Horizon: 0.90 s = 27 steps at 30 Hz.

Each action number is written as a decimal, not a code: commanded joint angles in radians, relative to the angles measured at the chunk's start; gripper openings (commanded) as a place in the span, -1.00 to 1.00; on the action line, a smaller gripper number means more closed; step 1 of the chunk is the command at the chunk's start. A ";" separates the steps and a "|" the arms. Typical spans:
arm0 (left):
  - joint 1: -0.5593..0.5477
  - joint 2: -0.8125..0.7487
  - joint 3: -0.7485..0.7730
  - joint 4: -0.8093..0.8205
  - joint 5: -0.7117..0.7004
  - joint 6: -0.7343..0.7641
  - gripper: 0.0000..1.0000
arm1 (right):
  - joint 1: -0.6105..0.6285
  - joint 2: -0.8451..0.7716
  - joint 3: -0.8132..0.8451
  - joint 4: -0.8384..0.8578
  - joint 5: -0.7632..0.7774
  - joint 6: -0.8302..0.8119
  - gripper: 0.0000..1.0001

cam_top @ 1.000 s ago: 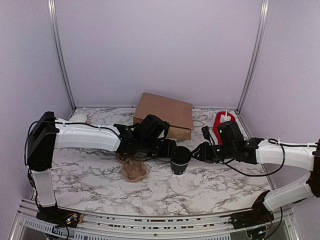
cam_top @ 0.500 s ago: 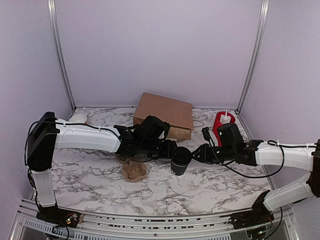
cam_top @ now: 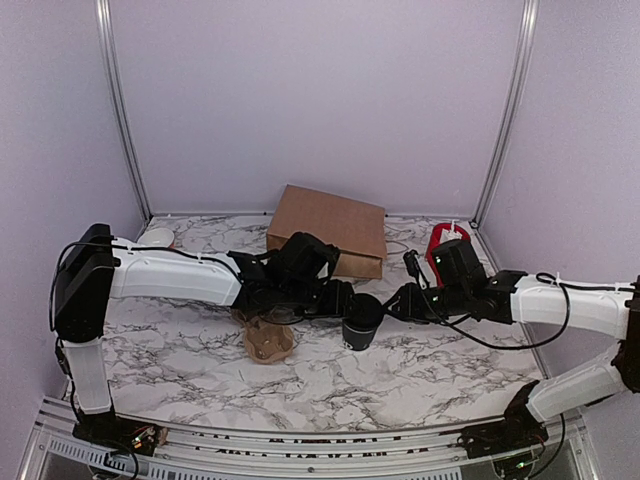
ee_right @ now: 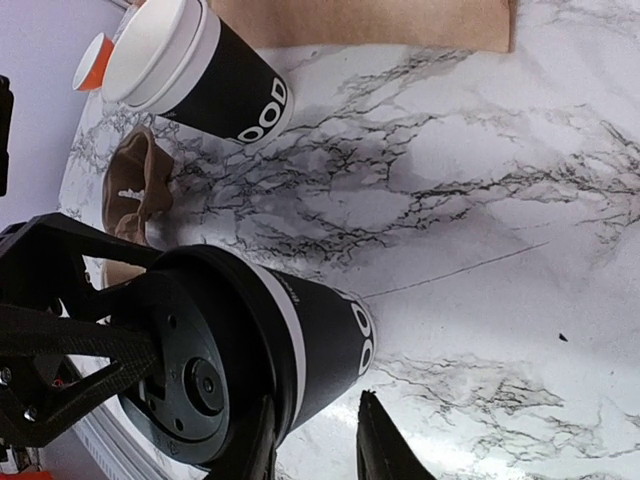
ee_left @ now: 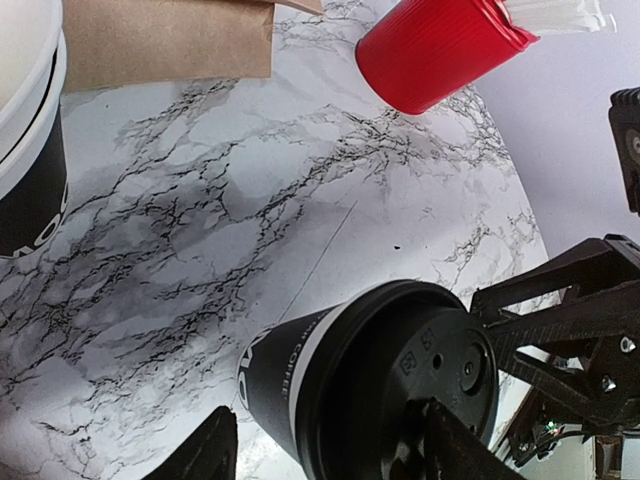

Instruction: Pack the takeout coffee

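A white marble-patterned surface (cam_top: 420,370) with dark veins is seen. A flat brown paper bag (cam_top: 330,228) is laid at its back, a red cylinder (cam_top: 447,243) near the back right corner, and a small white round thing (cam_top: 158,237) at the back left. Crumpled brown paper (cam_top: 268,340) is found left of centre, beside a white-lidded black cup (ee_right: 200,75). Whether the takeout coffee (cam_top: 360,322) is rested on it cannot be told.

bag: brown paper bag (cam_top: 330,228) at back ctr of marble table (cam_top: 420,375) | red cyl (cam_top: 447,243) back R, nr bag's R end; white bits at its top | crumpled brown paper (cam_top: 268,340) L of ctr | blk cup w/ white lid (ee_right: 195,70) nr bag; orange-white item (ee_right: 92,62) just beside it | white round obj (cam_top: 157,237) back L corner
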 commanded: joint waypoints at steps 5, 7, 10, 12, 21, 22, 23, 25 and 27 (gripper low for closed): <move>0.006 -0.004 -0.015 -0.029 0.004 0.040 0.28 | 0.008 0.036 0.099 -0.031 0.055 -0.029 -0.45; 0.007 -0.012 -0.003 -0.034 0.006 0.051 0.28 | 0.007 0.039 0.110 -0.031 0.056 -0.032 -0.44; 0.012 -0.012 0.030 -0.051 0.009 0.067 0.29 | 0.007 0.048 0.119 -0.042 0.058 -0.041 -0.44; 0.014 -0.007 0.051 -0.063 0.014 0.074 0.29 | 0.007 0.052 0.117 -0.046 0.066 -0.047 -0.44; 0.016 -0.035 0.041 -0.077 0.014 0.077 0.29 | 0.007 0.049 0.132 -0.039 0.100 -0.057 -0.43; 0.016 -0.044 0.029 -0.077 0.012 0.075 0.29 | 0.007 0.049 0.136 -0.040 0.102 -0.063 -0.42; 0.016 -0.054 0.019 -0.077 0.012 0.074 0.29 | 0.007 0.050 0.141 -0.043 0.102 -0.068 -0.42; 0.015 -0.074 -0.004 -0.075 0.012 0.072 0.29 | 0.008 0.054 0.151 -0.047 0.098 -0.080 -0.41; 0.011 -0.097 -0.030 -0.075 0.005 0.069 0.29 | 0.007 0.056 0.160 -0.053 0.094 -0.092 -0.40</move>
